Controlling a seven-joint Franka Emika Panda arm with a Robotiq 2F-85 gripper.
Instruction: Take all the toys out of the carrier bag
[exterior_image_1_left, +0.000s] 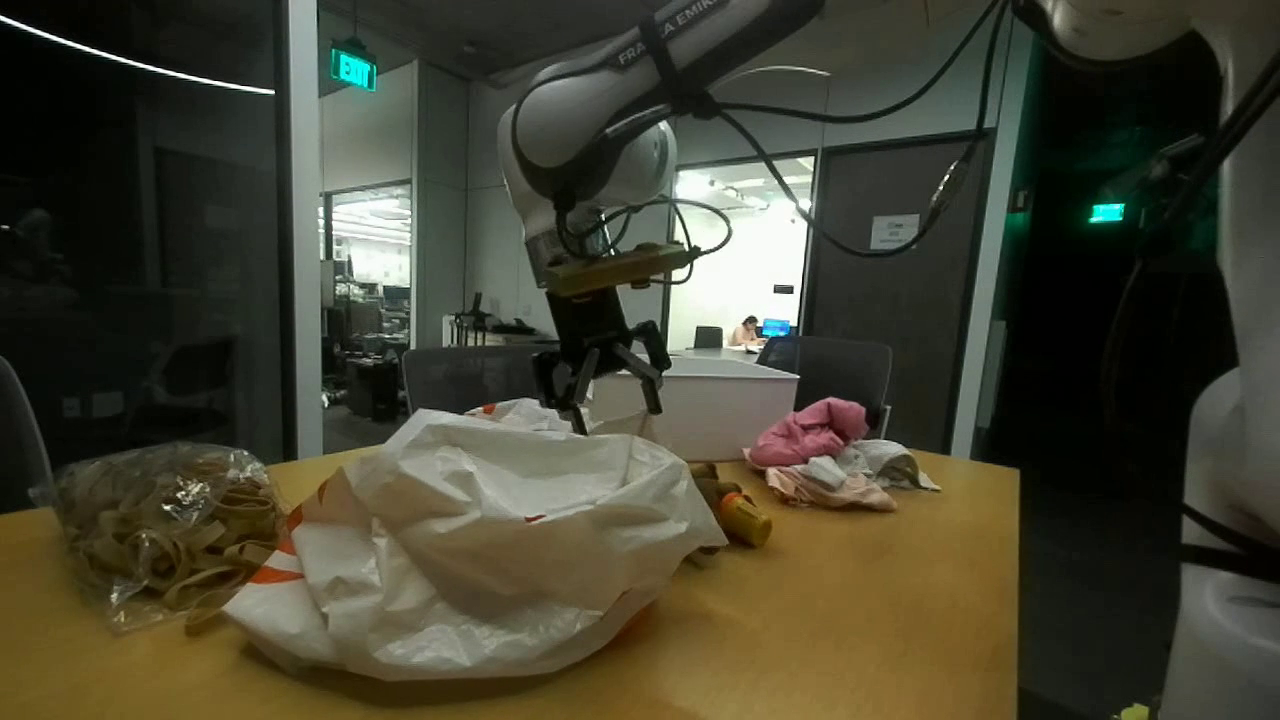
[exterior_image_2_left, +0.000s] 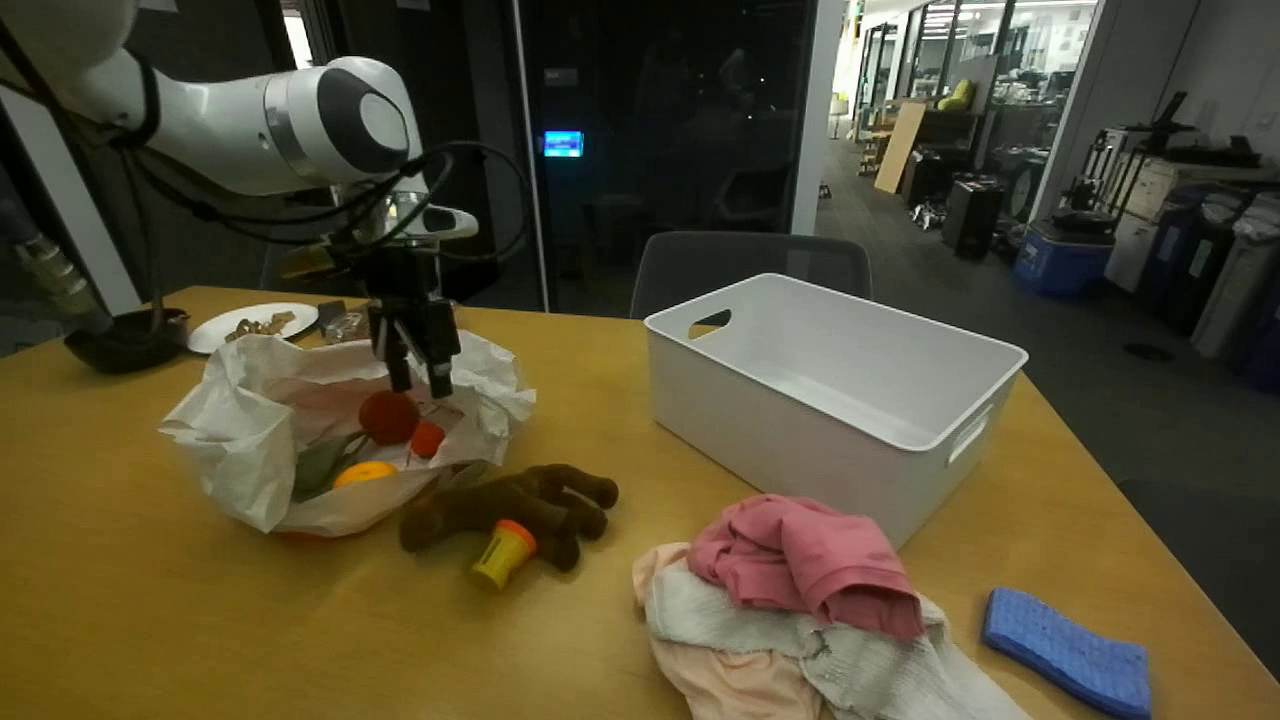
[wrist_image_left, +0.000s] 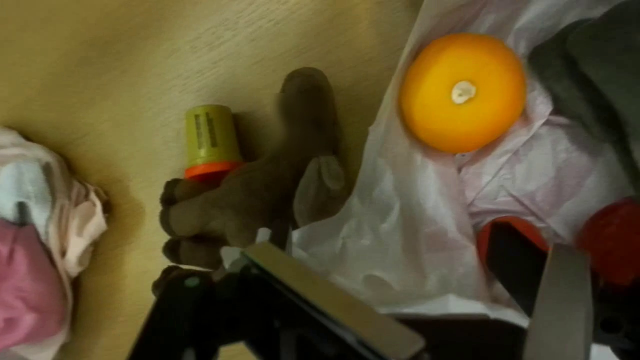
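Right now your gripper (exterior_image_2_left: 420, 388) hangs over the mouth of the bag (exterior_image_2_left: 238, 422), jaws wide apart and holding nothing.

Inside the bag you have a red ball (exterior_image_2_left: 388, 417), a smaller red thing (exterior_image_2_left: 428, 440), an orange (wrist_image_left: 462, 92) and a grey-green thing (exterior_image_2_left: 315, 468), partly hidden; in an exterior view the ball sits just below your jaws, though you cannot tell whether they touch it. Just outside the bag's rim, a brown plush (exterior_image_2_left: 532, 503) lies on the table (exterior_image_2_left: 250, 630), with a yellow tub (exterior_image_2_left: 503, 558) on its side against it. Farther off you see cloths (exterior_image_2_left: 800, 565) heaped just beside the white bin (exterior_image_2_left: 770, 435), with a blue sponge (exterior_image_2_left: 1065, 650) nearby.
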